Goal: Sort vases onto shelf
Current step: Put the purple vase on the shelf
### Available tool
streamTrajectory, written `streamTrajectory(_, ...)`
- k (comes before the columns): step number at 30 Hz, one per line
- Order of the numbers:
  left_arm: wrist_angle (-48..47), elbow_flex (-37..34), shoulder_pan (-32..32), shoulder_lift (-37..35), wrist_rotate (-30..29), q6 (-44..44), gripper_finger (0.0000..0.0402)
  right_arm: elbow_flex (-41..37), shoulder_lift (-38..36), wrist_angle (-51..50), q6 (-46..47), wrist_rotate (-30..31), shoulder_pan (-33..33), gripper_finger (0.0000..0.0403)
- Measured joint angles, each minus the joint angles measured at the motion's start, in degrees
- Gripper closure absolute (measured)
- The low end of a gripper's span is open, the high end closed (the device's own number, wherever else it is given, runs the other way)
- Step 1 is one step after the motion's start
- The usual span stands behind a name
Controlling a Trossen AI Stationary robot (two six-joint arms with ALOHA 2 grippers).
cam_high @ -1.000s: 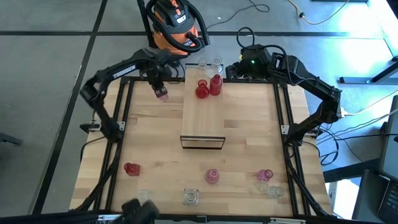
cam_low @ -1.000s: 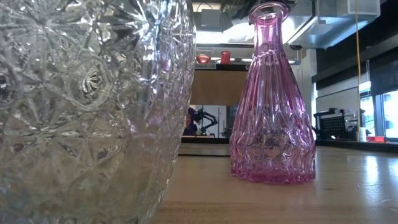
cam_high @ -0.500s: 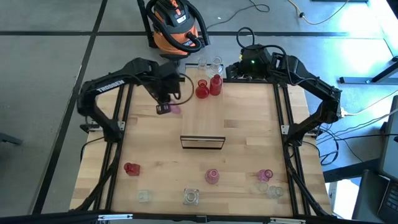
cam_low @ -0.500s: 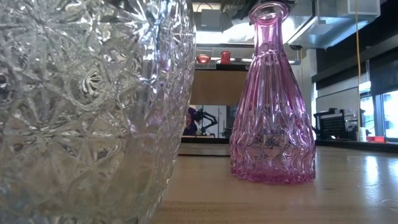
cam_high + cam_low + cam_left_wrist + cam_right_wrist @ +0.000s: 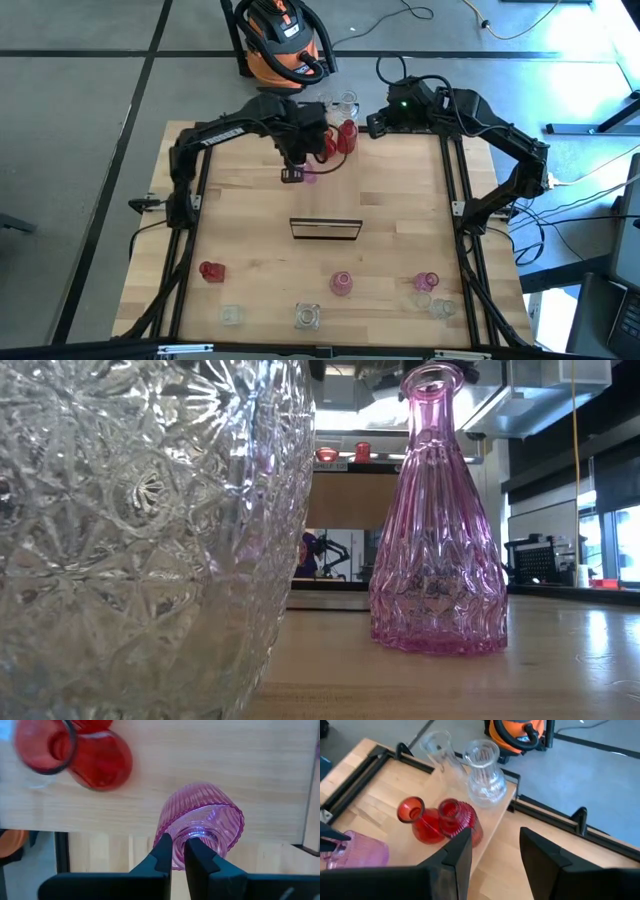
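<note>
The left tool (image 5: 178, 851) pinches a pink vase (image 5: 202, 826) by its rim over the shelf (image 5: 325, 190), just beside two red vases (image 5: 336, 141) at the shelf's 12 o'clock end. The right tool (image 5: 492, 851), fingers spread, waits near that end.

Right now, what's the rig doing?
The left claw is shut on a pink vase, holding it over the shelf beside two red vases; two clear vases stand at the far end. The right claw waits open near that end. More vases are still on the table.
</note>
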Motion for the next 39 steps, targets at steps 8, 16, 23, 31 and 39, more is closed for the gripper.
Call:
streamTrajectory(8,0.12,0.00,-0.24,0.35,-0.41,-0.63,0.0353,0.00,0.02,-1.24,0.30,1.25,0.00,0.0256)
streamTrajectory(16,0.16,0.00,-0.17,0.33,-1.83,0.02,0.0332,0.00,0.02,-0.53,0.39,1.95,0.00,0.0256)
streamTrajectory(23,0.16,0.00,0.50,0.31,-5.48,0.02,0.0331,0.00,0.02,-0.24,0.81,1.95,0.00,0.0256)
streamTrajectory(31,0.16,0.00,2.68,0.31,2.36,-2.21,0.0332,0.00,0.01,-0.22,1.49,1.86,0.02,0.0256)
streamTrajectory(39,0.18,-0.07,11.22,-0.19,12.80,-4.69,0.0348,-1.94,0.03,-0.06,6.58,-2.06,4.03,0.0256)
